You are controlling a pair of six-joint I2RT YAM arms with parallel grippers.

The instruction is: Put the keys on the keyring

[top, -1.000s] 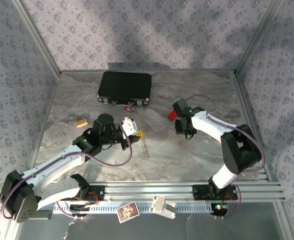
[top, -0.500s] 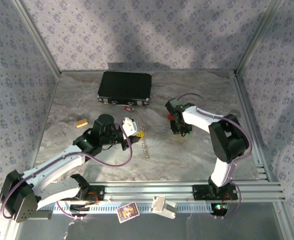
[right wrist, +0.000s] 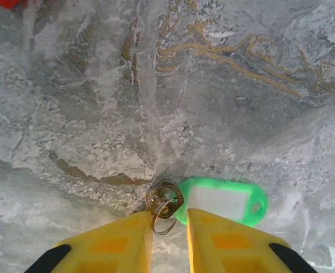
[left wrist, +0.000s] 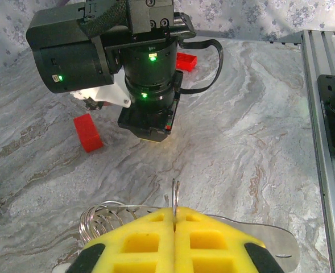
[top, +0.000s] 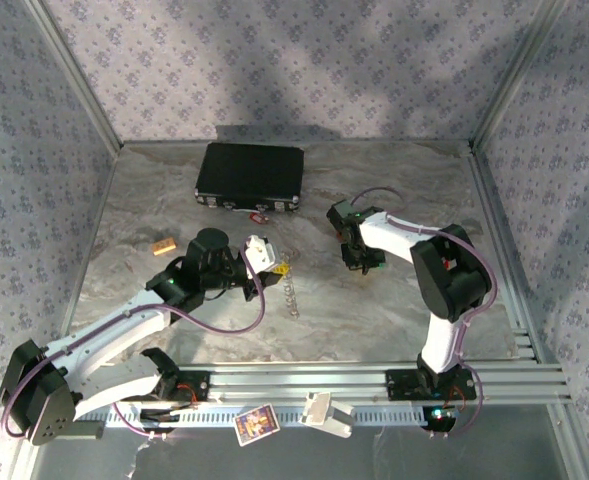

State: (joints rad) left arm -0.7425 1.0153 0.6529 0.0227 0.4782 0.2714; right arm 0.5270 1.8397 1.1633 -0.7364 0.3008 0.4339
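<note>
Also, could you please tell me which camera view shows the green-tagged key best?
The right wrist view: the green key lies flat on the table, tag and metal head sharp, at the tips of the right gripper. In the top external and left wrist views that gripper stands over it and hides most or all of it.

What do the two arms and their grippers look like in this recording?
Both the left arm and right arm have white links, black joints with green lights and looping purple cables. The left gripper and right gripper have yellow fingers with square recesses.
</note>
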